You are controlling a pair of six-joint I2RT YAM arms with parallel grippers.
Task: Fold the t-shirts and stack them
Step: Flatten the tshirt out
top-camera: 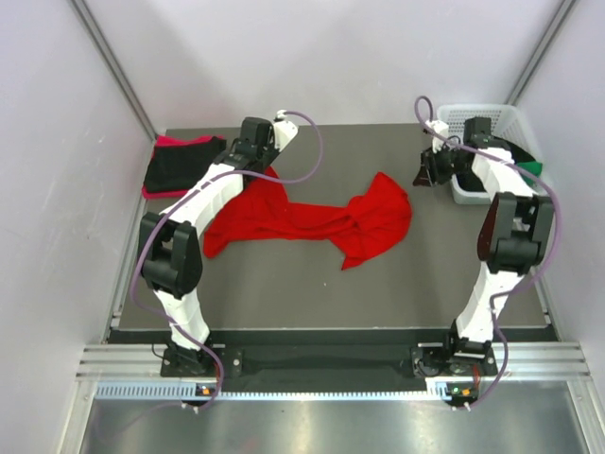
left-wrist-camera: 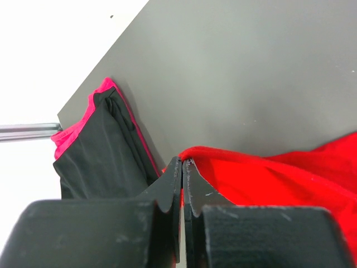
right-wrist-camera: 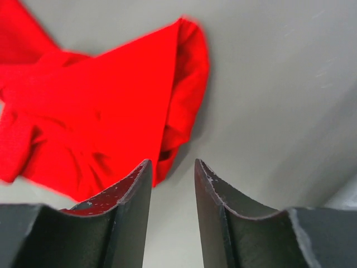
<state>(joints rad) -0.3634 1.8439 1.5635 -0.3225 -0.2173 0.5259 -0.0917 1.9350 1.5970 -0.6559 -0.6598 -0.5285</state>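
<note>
Red shirt [top-camera: 312, 219] lies bunched on table [top-camera: 444, 284], left corner nipped in closed left gripper [left-wrist-camera: 182, 162] (thin hold, at very tips). Right gripper [right-wrist-camera: 173, 164] agape near other end, empty. Risk: cloth slips on pull; drag may ruffle folded black shirt [left-wrist-camera: 100, 162] just beside.

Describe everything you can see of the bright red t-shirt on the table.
The bright red t-shirt is soft, plain cloth, unfolded and crumpled, stretched in a wrinkled band across the middle of the dark table, its right end bunched wider. The left gripper, shut, pinches its left rear edge. The open right gripper hovers by the right end without touching it.
</note>
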